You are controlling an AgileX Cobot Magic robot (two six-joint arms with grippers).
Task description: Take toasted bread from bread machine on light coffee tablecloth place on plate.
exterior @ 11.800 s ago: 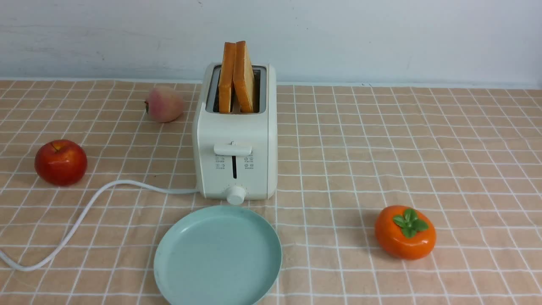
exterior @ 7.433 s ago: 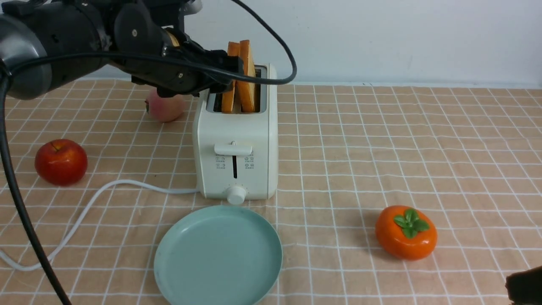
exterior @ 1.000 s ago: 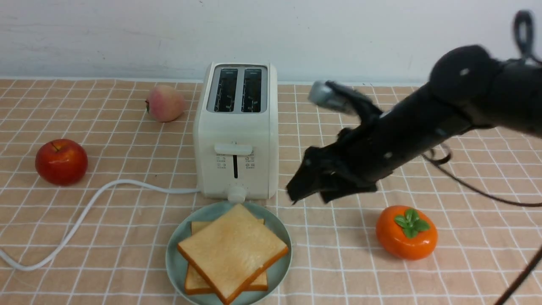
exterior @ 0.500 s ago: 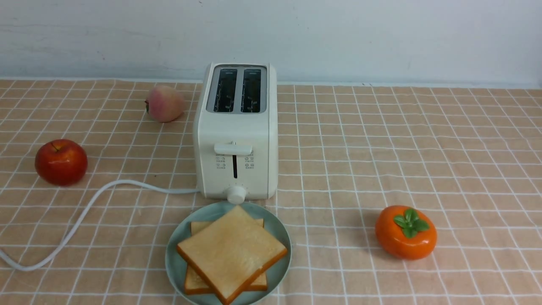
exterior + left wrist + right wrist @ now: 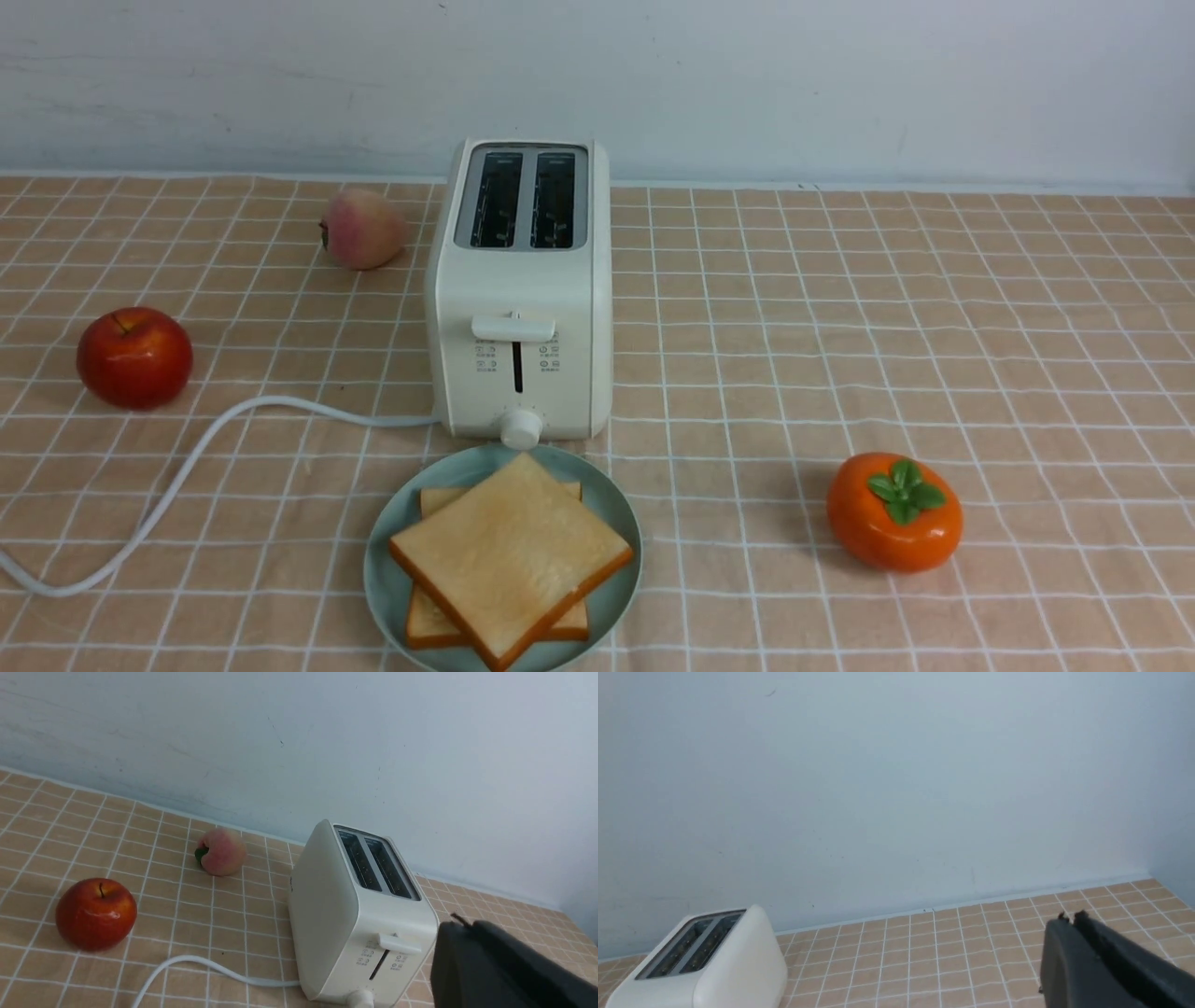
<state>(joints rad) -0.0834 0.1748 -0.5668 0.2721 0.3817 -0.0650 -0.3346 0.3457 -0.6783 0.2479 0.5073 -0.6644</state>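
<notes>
Toasted bread (image 5: 512, 555): lay stacked on pale teal-green plate (image 5: 378, 560).
Comprised two square slices, upper one set askew; stood just beyond: cream-white two-slot toaster (image 5: 513, 280), slots vacant. Farther left: peach (image 5: 364, 229), red apple (image 5: 135, 358), white cord (image 5: 271, 401). Well to right: persimmon (image 5: 893, 513). Beneath: tan gridded tablecloth (image 5: 747, 373). Left gripper (image 5: 467, 921), right gripper (image 5: 1071, 919): were both fully closed, held nothing.
</notes>
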